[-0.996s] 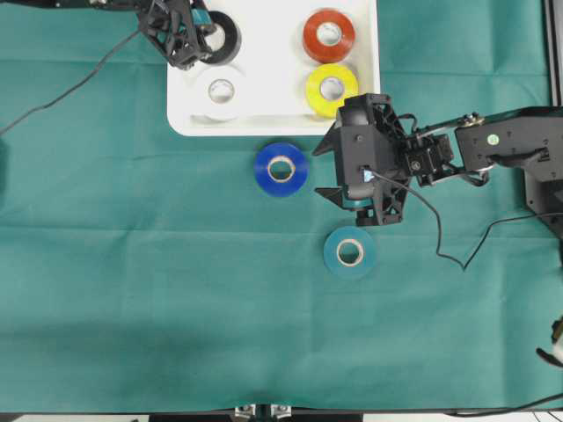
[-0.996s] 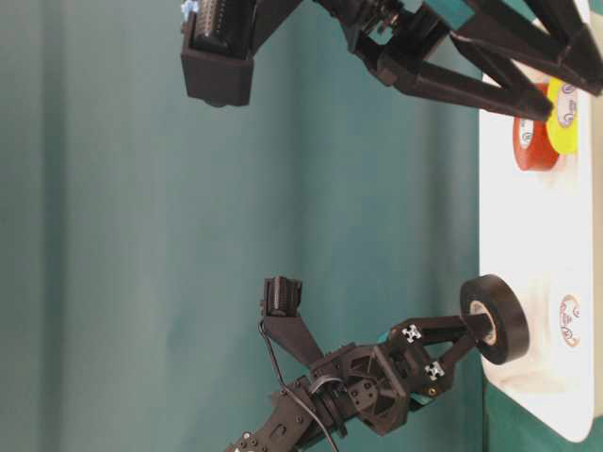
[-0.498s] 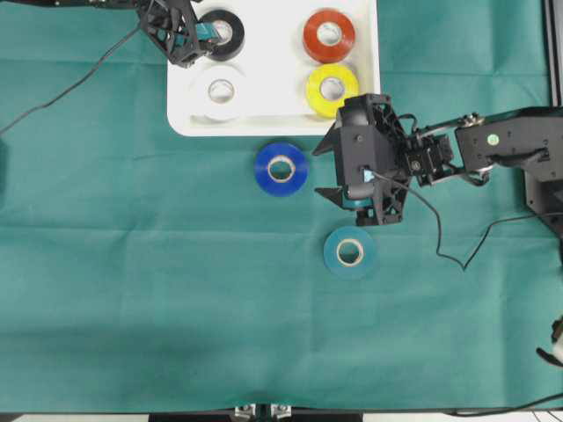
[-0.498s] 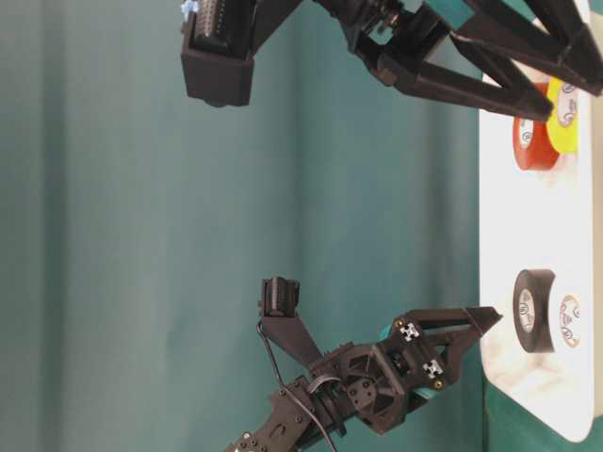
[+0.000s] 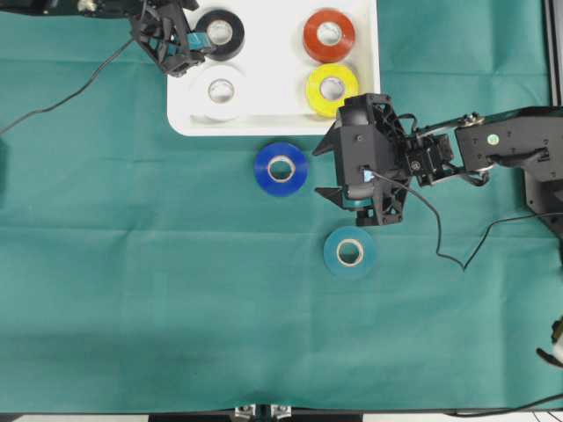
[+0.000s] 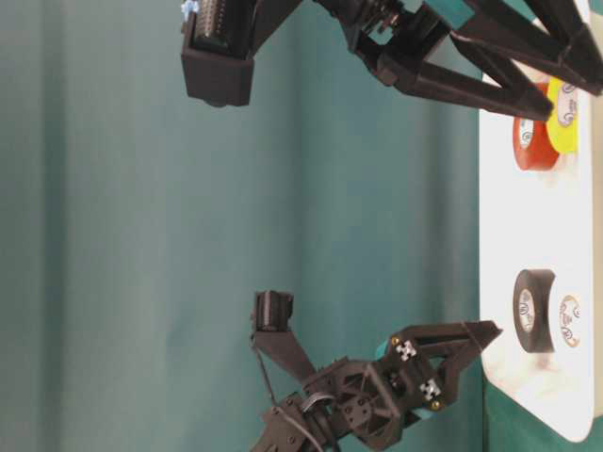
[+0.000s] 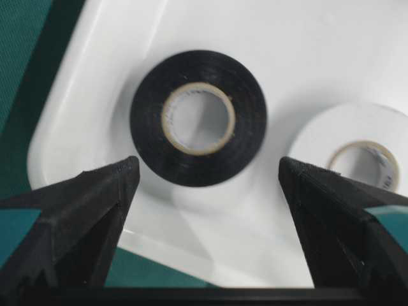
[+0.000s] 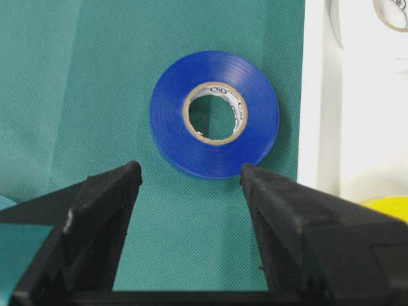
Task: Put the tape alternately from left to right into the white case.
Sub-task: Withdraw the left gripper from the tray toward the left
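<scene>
Biggest risk I see from here is the blue roll (image 5: 281, 168). It lies flat on the green cloth (image 5: 132, 290) just outside the front rim of the white case (image 5: 273, 123), and the right gripper (image 5: 339, 171) hangs next to it with its jaws spread and nothing in them. In the right wrist view the roll sits a bit past the fingertips, so if the arm drops without lining up first, one finger could land on top of the roll or shove it against the rim instead of straddling it. The cloth looks soft too, so a nudge might drag it into a wrinkle.

The other worry is the left gripper (image 5: 189, 40). It's wide open and empty at the case's left edge, right beside the black roll (image 5: 219, 33), so a sloppy pull-away could clip that roll or the rim.

As for the tape: four rolls lie flat in the case, black and white (image 5: 221, 90) on the left side, orange-red (image 5: 328, 34) and yellow (image 5: 332, 88) on the right. They're glossy little rings with pale cardboard cores. The teal roll (image 5: 350, 252) sits further out on the cloth, well clear of the case.
</scene>
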You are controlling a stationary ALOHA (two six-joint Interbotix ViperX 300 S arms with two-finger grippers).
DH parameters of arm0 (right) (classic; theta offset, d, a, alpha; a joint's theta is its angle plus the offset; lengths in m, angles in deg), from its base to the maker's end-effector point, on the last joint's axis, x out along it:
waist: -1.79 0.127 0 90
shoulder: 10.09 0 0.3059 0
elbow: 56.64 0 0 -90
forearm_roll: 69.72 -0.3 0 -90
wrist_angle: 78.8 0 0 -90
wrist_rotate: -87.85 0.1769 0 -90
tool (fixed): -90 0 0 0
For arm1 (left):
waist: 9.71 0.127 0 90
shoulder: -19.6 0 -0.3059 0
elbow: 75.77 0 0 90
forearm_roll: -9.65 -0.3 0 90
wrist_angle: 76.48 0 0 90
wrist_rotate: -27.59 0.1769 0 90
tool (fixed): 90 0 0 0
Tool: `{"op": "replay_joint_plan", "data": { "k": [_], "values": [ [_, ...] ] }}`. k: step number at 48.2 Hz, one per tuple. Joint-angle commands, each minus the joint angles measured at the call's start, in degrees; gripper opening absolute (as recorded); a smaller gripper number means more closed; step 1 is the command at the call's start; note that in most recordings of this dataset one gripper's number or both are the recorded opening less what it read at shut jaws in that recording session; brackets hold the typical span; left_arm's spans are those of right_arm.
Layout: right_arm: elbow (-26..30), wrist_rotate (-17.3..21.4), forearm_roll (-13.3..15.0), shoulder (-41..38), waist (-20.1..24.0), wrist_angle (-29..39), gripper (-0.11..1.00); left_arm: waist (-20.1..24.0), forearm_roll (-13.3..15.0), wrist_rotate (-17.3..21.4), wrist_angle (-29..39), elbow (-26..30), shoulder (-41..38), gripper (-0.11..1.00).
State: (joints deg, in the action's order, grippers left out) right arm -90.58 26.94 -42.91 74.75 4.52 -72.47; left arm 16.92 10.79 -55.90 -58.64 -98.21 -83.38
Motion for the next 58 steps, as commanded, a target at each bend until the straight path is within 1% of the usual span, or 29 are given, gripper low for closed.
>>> {"op": "replay_joint_plan", "data": {
  "k": [1, 5, 24, 44, 58],
  "values": [
    [0.5, -0.1, 0.0, 0.4, 0.1, -0.4, 0.71, -1.1, 0.0, 0.0, -0.3, -0.1, 2.9, 0.69],
    [0.5, -0.1, 0.0, 0.4, 0.2, -0.4, 0.71, -2.1, 0.0, 0.0, -0.3, -0.7, 4.2, 0.69],
    [0.5, -0.1, 0.0, 0.4, 0.1, -0.4, 0.71, -10.5, 0.0, 0.0, 0.2, -3.2, 8.3, 0.69],
    [0.5, -0.1, 0.0, 0.5, 0.2, -0.4, 0.71, -18.6, 0.1, -0.2, 0.2, -6.1, 10.9, 0.69],
    [0.5, -0.1, 0.0, 0.4, 0.1, -0.4, 0.71, -22.9, 0.2, -0.3, 0.2, -7.5, 11.2, 0.69]
  ]
}}
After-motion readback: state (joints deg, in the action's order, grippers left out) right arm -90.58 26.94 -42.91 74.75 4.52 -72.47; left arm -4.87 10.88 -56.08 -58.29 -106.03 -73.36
